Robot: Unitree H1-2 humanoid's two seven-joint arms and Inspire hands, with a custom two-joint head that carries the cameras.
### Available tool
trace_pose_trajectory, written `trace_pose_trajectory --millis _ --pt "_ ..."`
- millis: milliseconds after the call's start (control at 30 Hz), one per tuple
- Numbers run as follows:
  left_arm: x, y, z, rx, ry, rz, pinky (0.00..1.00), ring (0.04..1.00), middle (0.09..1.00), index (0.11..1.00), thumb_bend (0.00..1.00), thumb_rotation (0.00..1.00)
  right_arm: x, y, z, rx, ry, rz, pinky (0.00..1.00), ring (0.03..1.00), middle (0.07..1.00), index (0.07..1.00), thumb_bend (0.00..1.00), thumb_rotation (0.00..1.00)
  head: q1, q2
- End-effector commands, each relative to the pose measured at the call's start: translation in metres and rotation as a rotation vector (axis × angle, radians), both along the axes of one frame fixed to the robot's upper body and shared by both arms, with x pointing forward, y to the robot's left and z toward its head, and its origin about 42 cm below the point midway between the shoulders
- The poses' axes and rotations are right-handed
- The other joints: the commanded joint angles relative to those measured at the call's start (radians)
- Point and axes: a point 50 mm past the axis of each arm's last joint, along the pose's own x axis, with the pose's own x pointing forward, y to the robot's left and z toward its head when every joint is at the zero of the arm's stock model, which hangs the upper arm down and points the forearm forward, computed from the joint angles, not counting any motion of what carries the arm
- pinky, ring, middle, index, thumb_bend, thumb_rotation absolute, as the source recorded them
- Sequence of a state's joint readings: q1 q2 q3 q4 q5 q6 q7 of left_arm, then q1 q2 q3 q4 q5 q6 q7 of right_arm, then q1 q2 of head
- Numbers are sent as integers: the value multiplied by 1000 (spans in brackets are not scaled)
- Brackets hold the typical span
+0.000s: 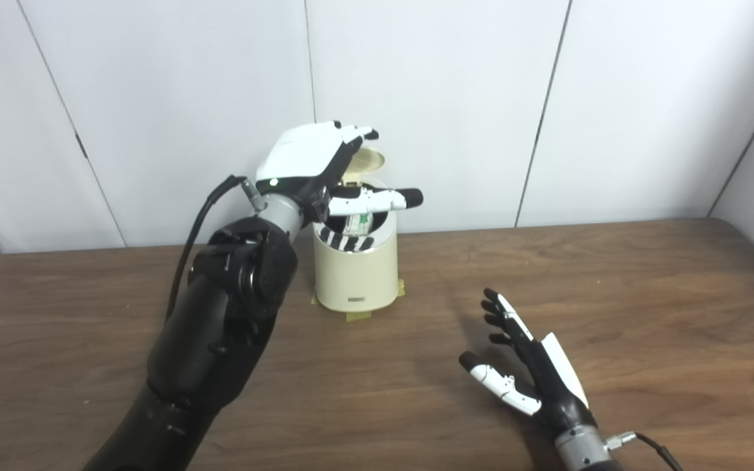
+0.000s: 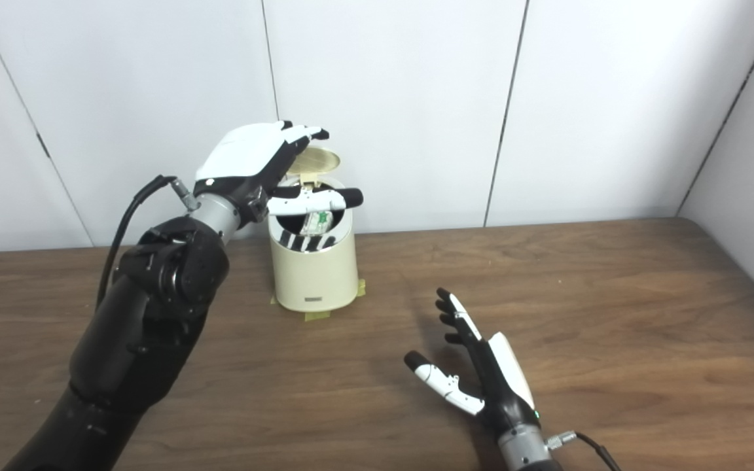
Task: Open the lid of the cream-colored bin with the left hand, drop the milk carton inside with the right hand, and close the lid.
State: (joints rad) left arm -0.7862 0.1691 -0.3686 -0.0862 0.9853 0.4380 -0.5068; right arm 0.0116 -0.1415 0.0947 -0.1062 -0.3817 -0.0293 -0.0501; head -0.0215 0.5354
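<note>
— What's nearest?
— The right hand (image 1: 534, 369), low over the table (image 1: 645, 314), fingers spread, holding nothing.
— Further back?
— The bin (image 1: 355, 275) stands taped down (milk carton (image 1: 359, 224) inside). The left hand (image 1: 315, 163) is open above its mouth, fingertips at the raised lid (image 1: 367, 160).

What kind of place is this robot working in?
Probably a lab or test room set up for robot trials: a bare wooden table, plain white panelled walls, and a small cream-colored bin fixed to the tabletop with yellowish tape.
</note>
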Motion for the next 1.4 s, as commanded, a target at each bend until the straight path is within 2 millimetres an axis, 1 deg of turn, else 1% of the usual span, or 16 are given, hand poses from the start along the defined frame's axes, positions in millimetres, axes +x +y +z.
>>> trace_pose_trajectory --millis 0,67,133,300,400,467,533,567,600,633,767,933,1033,1233,1367 --pt "4 -3 27 -30 -109 23 1000 1000 966 948 1000 1000 1 -4 3 -27 -16 0 800 888 920 944 486 680 -2 1" --pt "6 -3 26 -45 -120 32 1000 1000 989 975 1000 1000 1 -4 3 -40 -14 -3 799 888 922 945 487 696 -3 -1" --pt "9 -3 25 -61 -131 44 1000 1000 998 995 992 1000 0 -3 3 -31 -15 1 798 888 923 945 472 676 -4 -2" --pt "15 -1 25 -118 -145 66 1000 1000 1000 1000 965 991 1 0 -1 -15 -24 14 801 889 924 946 433 581 -12 -3" --pt "17 -1 25 -133 -154 74 1000 1000 1000 1000 943 979 2 2 -3 -13 -36 22 792 882 917 944 436 573 -12 -2" --pt "20 -1 24 -119 -144 80 1000 1000 1000 998 947 980 2 2 -4 -8 -37 25 790 881 916 943 446 574 -14 -2" --pt "22 -2 23 -91 -130 92 1000 1000 965 952 975 990 1 3 -4 -14 -35 25 784 878 914 941 455 583 -16 -2" --pt "23 -4 20 -84 -125 97 1000 1000 959 946 977 991 2 3 -4 -20 -36 25 783 878 914 941 455 583 -15 -1" --pt "24 -5 19 -81 -122 100 1000 1000 930 914 984 984 2 3 -4 -23 -37 26 789 880 913 939 456 593 -15 -1" --pt "24 -7 16 -77 -119 98 1000 1000 920 903 987 982 2 3 -4 -23 -37 27 792 881 913 939 456 597 -14 0" --pt "21 -14 10 -55 -113 79 1000 1000 930 904 993 954 2 3 -3 -21 -34 27 792 879 907 939 458 597 -17 2" --pt "17 -17 3 -3 -120 55 1000 1000 897 889 1000 944 2 3 -3 -10 -34 25 781 874 911 937 471 594 -18 5" --pt "15 -19 -3 25 -74 42 1000 1000 895 875 998 939 2 2 -3 -11 -33 26 781 873 907 938 471 597 -16 5" --pt "9 -22 -16 60 -19 31 1000 995 861 836 970 911 2 2 -2 -10 -24 20 789 875 909 937 471 605 -20 10" --pt "7 -21 -18 76 -4 30 1000 994 863 834 959 919 2 2 -2 -4 -20 18 789 872 903 936 477 609 -20 13"
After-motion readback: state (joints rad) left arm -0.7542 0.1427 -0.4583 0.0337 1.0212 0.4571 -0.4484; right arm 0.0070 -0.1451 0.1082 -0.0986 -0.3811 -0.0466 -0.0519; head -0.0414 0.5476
